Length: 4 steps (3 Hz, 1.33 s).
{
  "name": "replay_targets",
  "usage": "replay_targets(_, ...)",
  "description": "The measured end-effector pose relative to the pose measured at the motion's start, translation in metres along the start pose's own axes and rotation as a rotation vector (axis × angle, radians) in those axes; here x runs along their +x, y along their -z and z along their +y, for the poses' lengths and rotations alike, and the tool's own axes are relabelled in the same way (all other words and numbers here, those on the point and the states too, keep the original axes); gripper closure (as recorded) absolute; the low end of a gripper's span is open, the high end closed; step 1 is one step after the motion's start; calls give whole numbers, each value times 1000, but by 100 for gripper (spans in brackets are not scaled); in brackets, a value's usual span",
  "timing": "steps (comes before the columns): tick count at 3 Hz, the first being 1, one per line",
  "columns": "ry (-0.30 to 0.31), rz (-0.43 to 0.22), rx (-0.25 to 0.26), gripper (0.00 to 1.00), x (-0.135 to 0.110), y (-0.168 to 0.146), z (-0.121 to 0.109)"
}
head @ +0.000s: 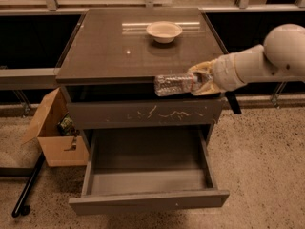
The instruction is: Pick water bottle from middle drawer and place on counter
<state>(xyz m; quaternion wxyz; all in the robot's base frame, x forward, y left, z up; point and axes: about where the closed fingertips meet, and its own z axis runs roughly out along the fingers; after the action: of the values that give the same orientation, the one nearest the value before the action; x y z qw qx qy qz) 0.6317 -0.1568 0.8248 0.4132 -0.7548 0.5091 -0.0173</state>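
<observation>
Water bottle (174, 84) is held level, clamped at one end in the claw (199, 79), at the front edge of the worktop (114, 51) above the open drawer (147, 182), apparently high enough to clear that edge for placing.

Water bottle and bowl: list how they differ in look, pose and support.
The water bottle is clear, ribbed plastic; the bowl is opaque and pale. The water bottle is long and lies sideways; the bowl is round and sits upright. The hand, at the counter's front edge, holds the water bottle; the bowl rests on the counter. Both are containers.
</observation>
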Motion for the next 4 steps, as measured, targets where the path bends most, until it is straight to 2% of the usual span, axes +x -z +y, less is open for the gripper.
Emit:
replay_targets(1, 49, -4, 22, 100, -7, -12, -51)
replay_targets(2, 85, -7, 54, 100, -18, -17, -89)
replay_targets(3, 46, -12, 70, 100, -21, -26, -112)
replay_targets(4, -45, 8, 44, 100, -22, -35, -135)
